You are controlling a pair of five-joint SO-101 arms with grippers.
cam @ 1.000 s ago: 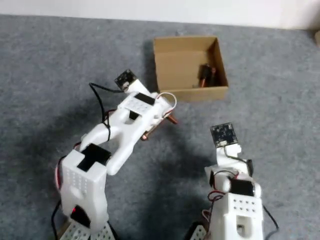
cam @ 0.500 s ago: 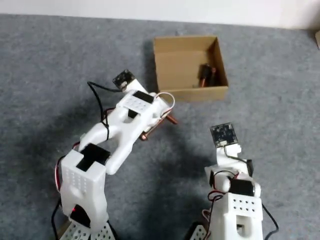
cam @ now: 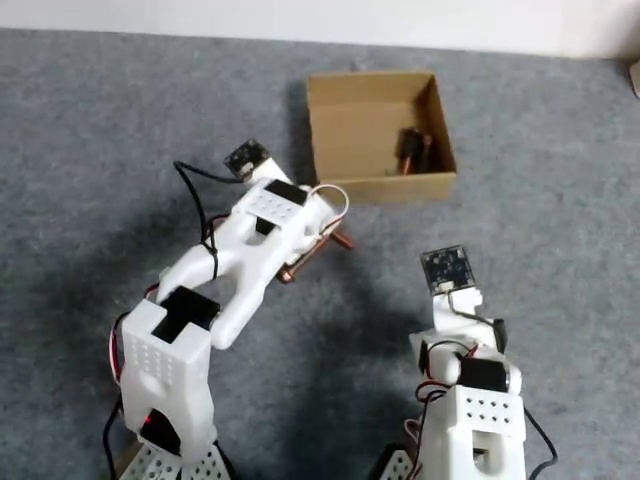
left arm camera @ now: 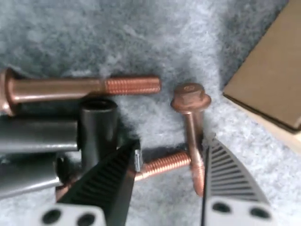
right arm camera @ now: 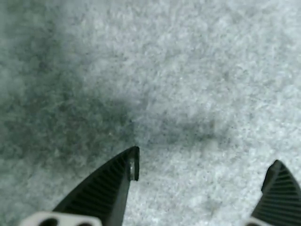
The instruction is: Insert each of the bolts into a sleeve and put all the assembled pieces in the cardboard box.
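cardboard box (cam: 335, 125) held, I think, an assembled piece (cam: 413, 150) or two | bolts (left arm camera: 84, 88) and sleeves (left arm camera: 98, 129) lay loose beside it | my left pincer (left arm camera: 171, 148) gaped around a hex-head bolt (left arm camera: 192, 123) | my right pincer (right arm camera: 205, 158) gaped over carpet (right arm camera: 188, 70)

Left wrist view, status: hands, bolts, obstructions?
Left hand open above loose bolts, black sleeve alongside. Right hand open over carpet. Nothing blocking the bolts.
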